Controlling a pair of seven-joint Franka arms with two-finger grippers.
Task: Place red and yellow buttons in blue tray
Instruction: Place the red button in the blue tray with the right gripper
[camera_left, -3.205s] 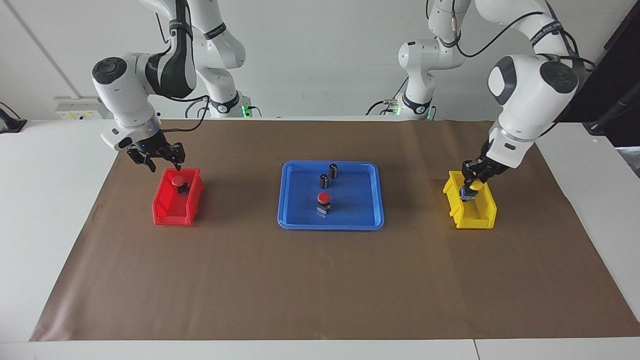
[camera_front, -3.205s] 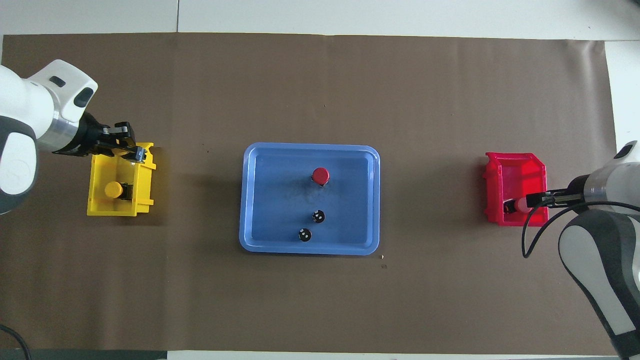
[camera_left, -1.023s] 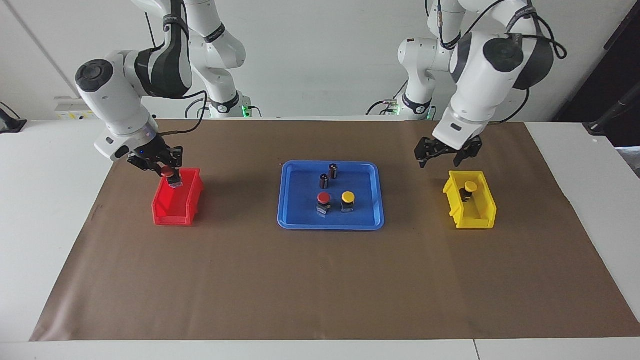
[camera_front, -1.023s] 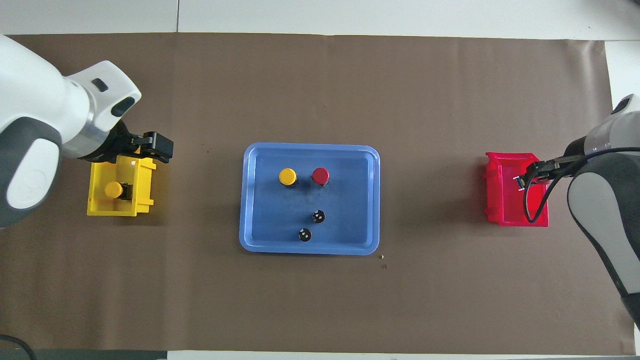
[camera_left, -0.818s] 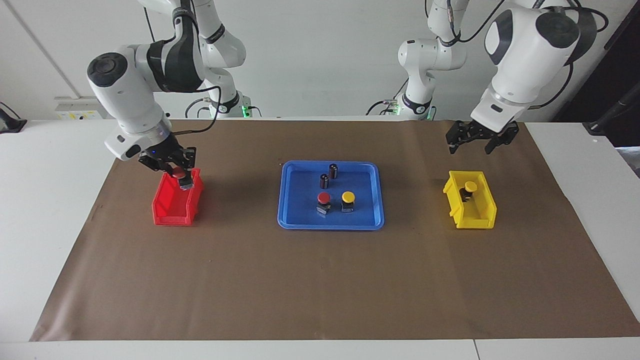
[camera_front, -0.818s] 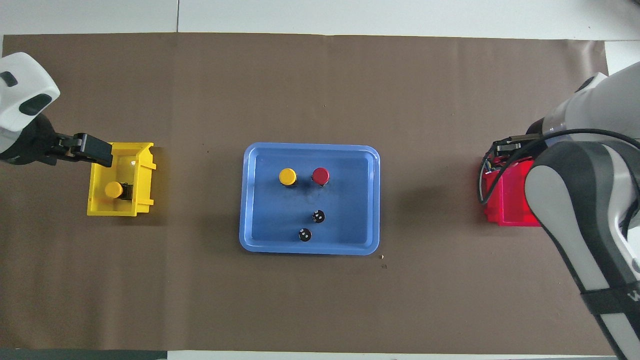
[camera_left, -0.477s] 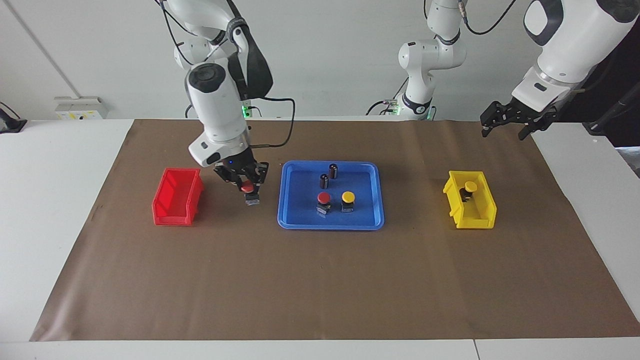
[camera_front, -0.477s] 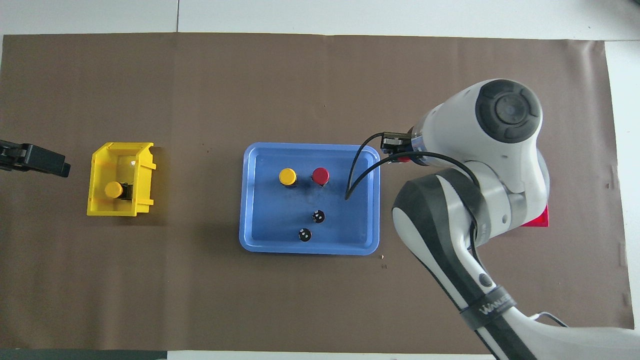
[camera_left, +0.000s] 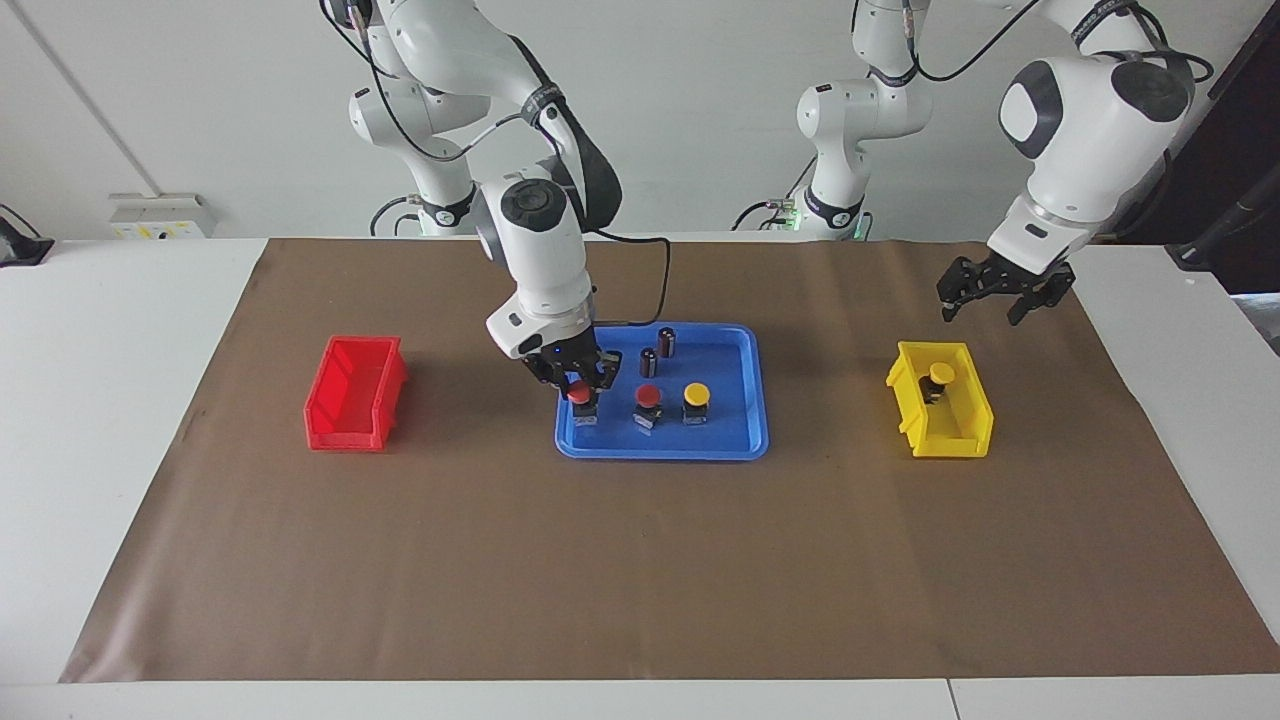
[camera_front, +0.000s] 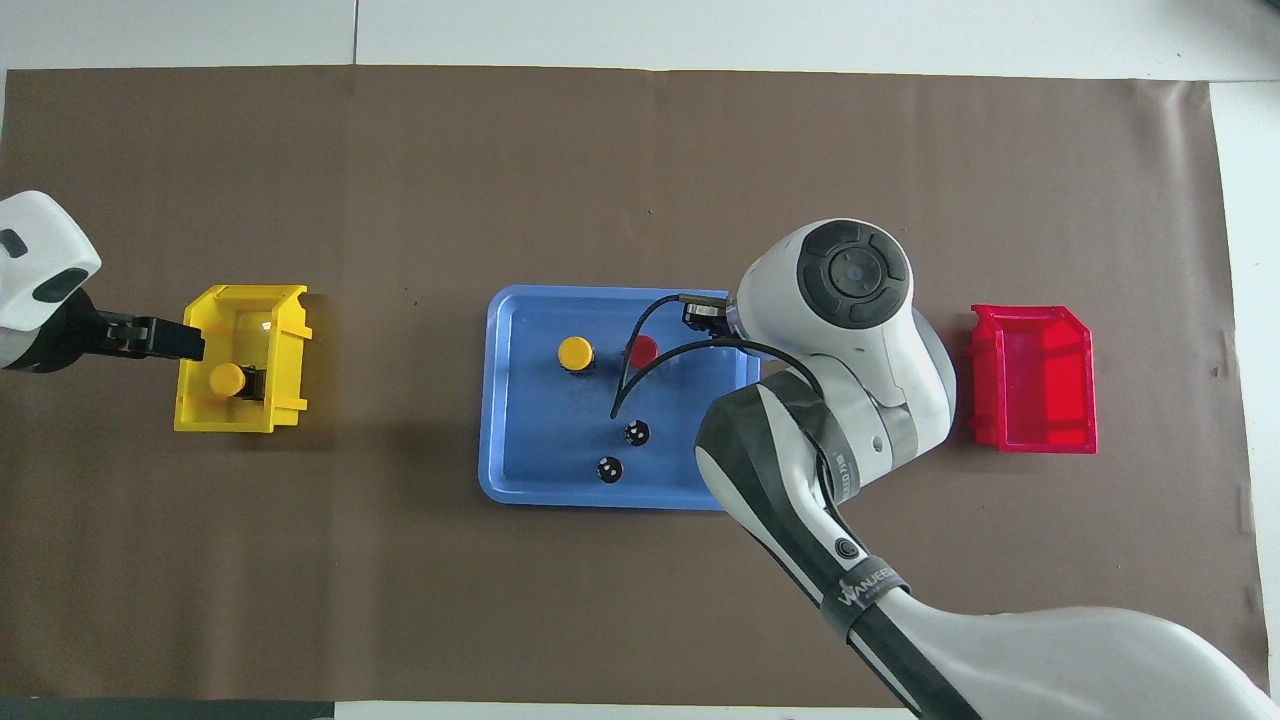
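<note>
The blue tray (camera_left: 570, 446) (camera_front: 492, 400) holds a red button (camera_left: 648, 396) (camera_front: 645, 347) and a yellow button (camera_left: 696, 394) (camera_front: 575, 352), side by side. My right gripper (camera_left: 580, 384) is shut on a second red button (camera_left: 579, 394), low over the tray's end toward the right arm; I cannot tell whether its base touches the floor. In the overhead view my right arm hides that button. The second yellow button (camera_left: 940, 373) (camera_front: 226, 379) sits in the yellow bin (camera_left: 960, 430) (camera_front: 288, 330). My left gripper (camera_left: 993, 300) (camera_front: 160, 338) is open in the air beside that bin.
Two dark cylinders with silver tops (camera_left: 666, 340) (camera_left: 648, 361) (camera_front: 636, 433) (camera_front: 609, 469) stand in the tray, nearer to the robots than the buttons. The red bin (camera_left: 340, 425) (camera_front: 1030, 380) stands empty toward the right arm's end. Brown paper (camera_left: 640, 570) covers the table.
My right gripper has carried the red button from inside the red bin to over the tray. My left gripper has moved up and away from the yellow bin.
</note>
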